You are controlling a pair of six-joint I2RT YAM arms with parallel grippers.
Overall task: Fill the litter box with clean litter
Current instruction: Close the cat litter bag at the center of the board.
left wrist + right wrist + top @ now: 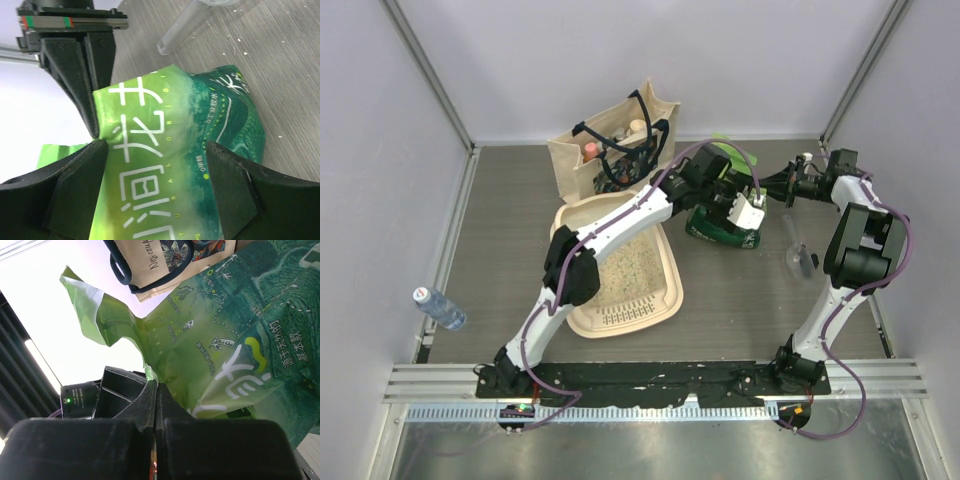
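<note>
Pinching top flap of green bag (210, 340) with right gripper (155, 390), clamped shut on the film, likely to hold the mouth upright. Straddling bag body with left gripper (157, 175), spread wide, no squeeze visible; probably lining up a grab for tipping. Sitting just left of bag: litter box (670, 285), litter (630, 262) already inside, looks only part-filled.

The top external camera looks steeply down from above the near edge, taking in the whole table (500, 230). Both wrist cameras face the green bag (165, 165) at very close range. The overhead view shows it small, near the table's middle.
</note>
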